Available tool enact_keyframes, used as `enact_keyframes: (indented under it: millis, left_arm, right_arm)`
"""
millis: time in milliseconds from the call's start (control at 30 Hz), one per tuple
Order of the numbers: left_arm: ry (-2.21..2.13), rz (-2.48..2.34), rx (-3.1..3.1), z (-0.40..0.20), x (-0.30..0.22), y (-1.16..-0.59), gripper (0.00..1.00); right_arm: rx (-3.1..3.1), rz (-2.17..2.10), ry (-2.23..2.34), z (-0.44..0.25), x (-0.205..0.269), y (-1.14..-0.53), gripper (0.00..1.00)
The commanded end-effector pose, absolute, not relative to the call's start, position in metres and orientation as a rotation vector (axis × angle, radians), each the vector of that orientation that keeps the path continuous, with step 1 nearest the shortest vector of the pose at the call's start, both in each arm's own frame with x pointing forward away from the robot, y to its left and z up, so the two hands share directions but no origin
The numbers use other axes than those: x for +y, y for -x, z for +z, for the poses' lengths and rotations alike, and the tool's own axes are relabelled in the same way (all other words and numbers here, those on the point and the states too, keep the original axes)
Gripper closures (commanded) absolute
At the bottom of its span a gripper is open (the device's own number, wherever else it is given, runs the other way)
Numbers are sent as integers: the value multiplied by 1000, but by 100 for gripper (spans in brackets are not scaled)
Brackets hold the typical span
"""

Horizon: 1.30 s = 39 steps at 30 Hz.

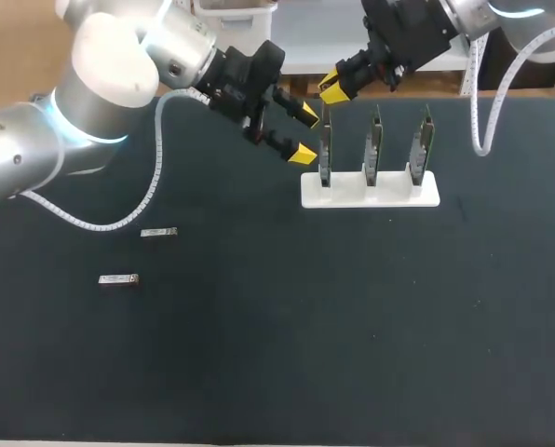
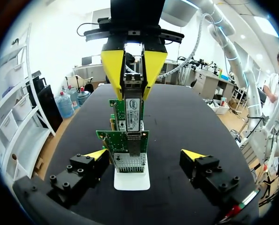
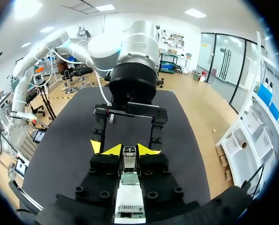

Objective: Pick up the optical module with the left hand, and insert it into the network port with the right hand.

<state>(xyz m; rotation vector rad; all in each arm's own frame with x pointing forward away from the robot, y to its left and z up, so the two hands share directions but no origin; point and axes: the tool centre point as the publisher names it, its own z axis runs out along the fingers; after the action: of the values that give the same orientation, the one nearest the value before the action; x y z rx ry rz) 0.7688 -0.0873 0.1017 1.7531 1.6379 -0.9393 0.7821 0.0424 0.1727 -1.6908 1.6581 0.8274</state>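
We are at the insertion step. Our right pincer (image 3: 129, 150) pinches the optical module (image 3: 129, 160) at the leftmost network card (image 1: 325, 154) on the white stand (image 1: 389, 194), and our left pincer (image 1: 305, 133) hangs spread beside it. Next, we judge, comes a straight, aligned push to seat the module.

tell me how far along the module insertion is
Done: pickup and handover look finished, since the left hand is open and empty beside the leftmost card. In hand: the right hand is shut on the optical module, holding it at that card's top edge. Left: pushing it home and letting go; whether it has entered the port cannot be told. Two other modules lie on the table.
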Motion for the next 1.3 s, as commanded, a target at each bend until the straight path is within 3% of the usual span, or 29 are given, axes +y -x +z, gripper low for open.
enact_keyframes:
  millis: [33, 1300]
  left_arm:
    - [-1758, -939, 1644, 103, -88, -770, 0]
    - [-1758, -939, 1644, 103, -88, -770, 0]
  right_arm:
    - [1663, 816, 1689, 172, 43, -780, 100]
    - [1692, 810, 1647, 167, 39, -782, 100]
